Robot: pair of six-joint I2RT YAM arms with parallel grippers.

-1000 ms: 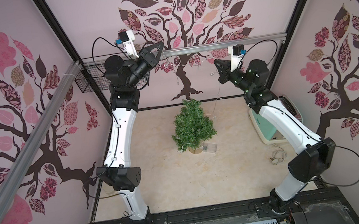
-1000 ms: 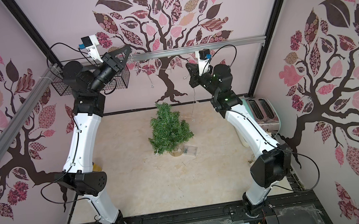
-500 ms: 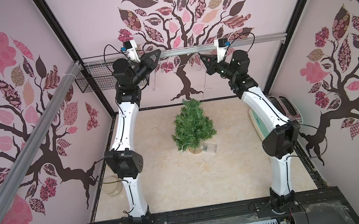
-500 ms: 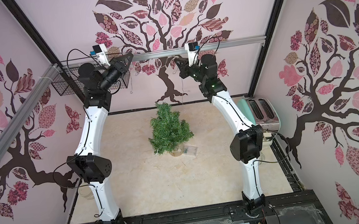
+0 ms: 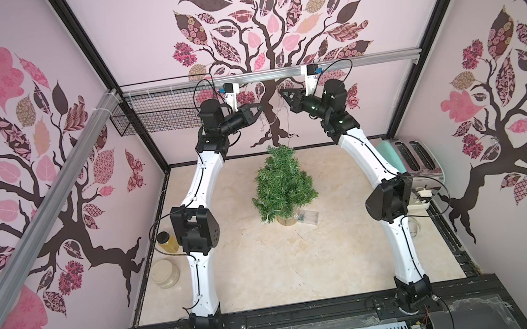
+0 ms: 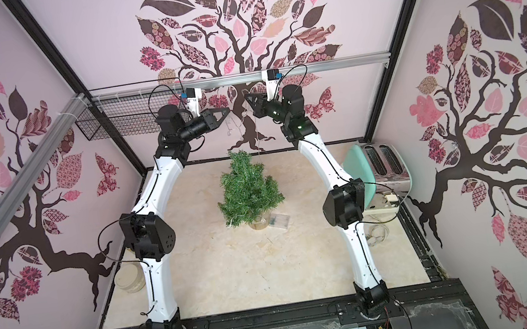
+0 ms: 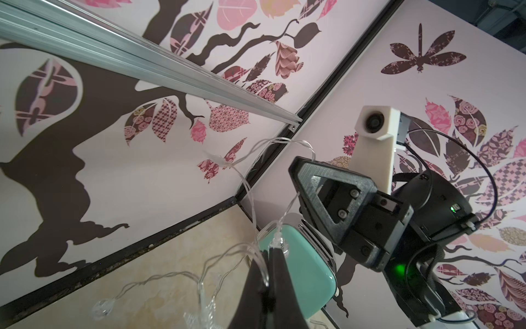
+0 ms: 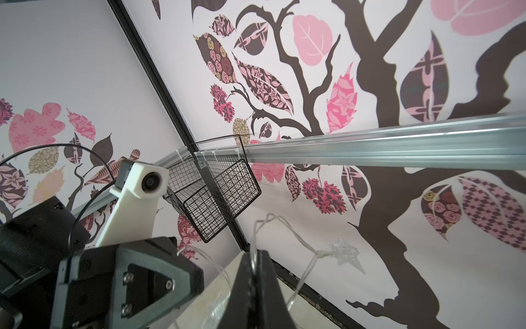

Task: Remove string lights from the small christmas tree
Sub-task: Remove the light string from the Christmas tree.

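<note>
Both arms had stretched farther out and swung inward since half a second earlier, so the left fingers (image 5: 260,105) and the right fingers (image 5: 281,91) stood closer together, raised high over the table (image 5: 269,268). The small christmas tree (image 5: 282,183) stood upright on that table, well below both pairs of fingers, its tip roughly under the gap between them. Each pair of fingers was pressed together, pinching the string lights (image 7: 216,158). In the left wrist view the thin wire came out at the left fingers' tips, looped upward and crossed to the tips of the right fingers. Slack strands hung down from both pairs toward the tree's top, and a pale strand showed among the lowest branches. The clear box (image 5: 308,216) lay flat on the table just beside the tree's base, far beneath the right fingers. A star-shaped bulb (image 8: 344,253) dangled near the right fingers, and a round bulb (image 7: 102,307) hung below the left ones.
</note>
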